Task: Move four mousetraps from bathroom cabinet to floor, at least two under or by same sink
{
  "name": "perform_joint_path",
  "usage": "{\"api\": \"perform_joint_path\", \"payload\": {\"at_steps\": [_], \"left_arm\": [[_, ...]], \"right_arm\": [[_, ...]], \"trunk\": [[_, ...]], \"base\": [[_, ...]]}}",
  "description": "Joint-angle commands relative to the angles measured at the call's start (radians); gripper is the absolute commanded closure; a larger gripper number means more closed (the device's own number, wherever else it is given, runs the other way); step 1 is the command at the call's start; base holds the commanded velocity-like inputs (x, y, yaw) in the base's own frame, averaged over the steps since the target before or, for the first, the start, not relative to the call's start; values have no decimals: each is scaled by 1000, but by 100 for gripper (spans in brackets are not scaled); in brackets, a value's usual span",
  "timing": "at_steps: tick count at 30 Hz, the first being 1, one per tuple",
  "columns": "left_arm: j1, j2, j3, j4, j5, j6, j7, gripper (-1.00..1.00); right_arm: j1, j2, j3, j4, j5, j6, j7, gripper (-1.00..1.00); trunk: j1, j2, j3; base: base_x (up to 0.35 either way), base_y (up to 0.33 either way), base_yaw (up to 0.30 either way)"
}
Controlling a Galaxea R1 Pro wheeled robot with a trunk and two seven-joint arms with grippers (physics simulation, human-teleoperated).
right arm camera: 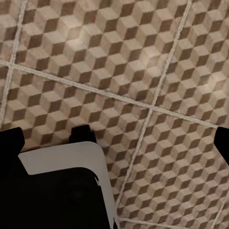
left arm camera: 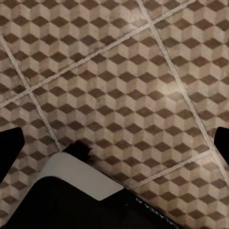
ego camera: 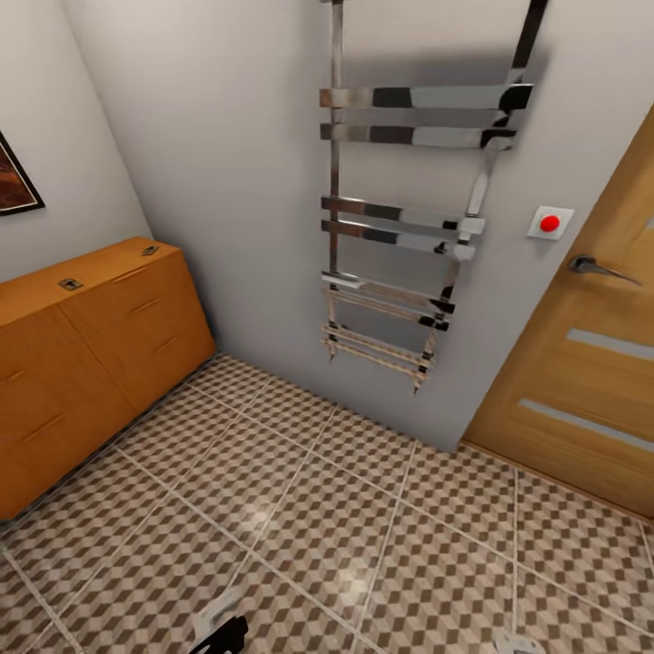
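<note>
With both arms hanging low over the bathroom floor [ego camera: 300,509], left gripper [left arm camera: 114,143] and right gripper [right arm camera: 119,143] spread wide and empty for travel, turn toward ten o'clock, where two mousetraps [ego camera: 71,284] lie on the cabinet [ego camera: 100,354] top.

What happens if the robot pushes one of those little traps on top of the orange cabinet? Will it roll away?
Probably not. Each mousetrap looks like a flat little board lying on the cabinet, so it would likely slide, not roll. That top looks smooth, so it may skid easily. It looks small and thin, so probably light.
</note>
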Motion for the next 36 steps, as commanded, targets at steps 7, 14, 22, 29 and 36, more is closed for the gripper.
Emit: {"api": "perform_joint_path", "payload": {"at_steps": [7,14,22,29,36], "left_arm": [[-1,0,-9,0,10,-2,4,-100],[-1,0,-9,0,12,-2,4,-100],[-1,0,-9,0,12,-2,5,-100],[-1,0,-9,0,12,-2,5,-100],[-1,0,-9,0,12,-1,5,-100]], "right_arm": [[-1,1,8,2,-7,-4,0,-100],[0,1,8,2,-7,-4,0,-100],[-1,1,8,2,-7,-4,0,-100],[-1,1,8,2,-7,-4,0,-100],[-1,1,8,2,-7,-4,0,-100]], "trunk": [[0,-1,-5],[0,-1,-9],[0,-1,-13],[0,-1,-17],[0,-1,-21]], "base": [[0,0,275],[0,0,275],[0,0,275],[0,0,275],[0,0,275]]}}
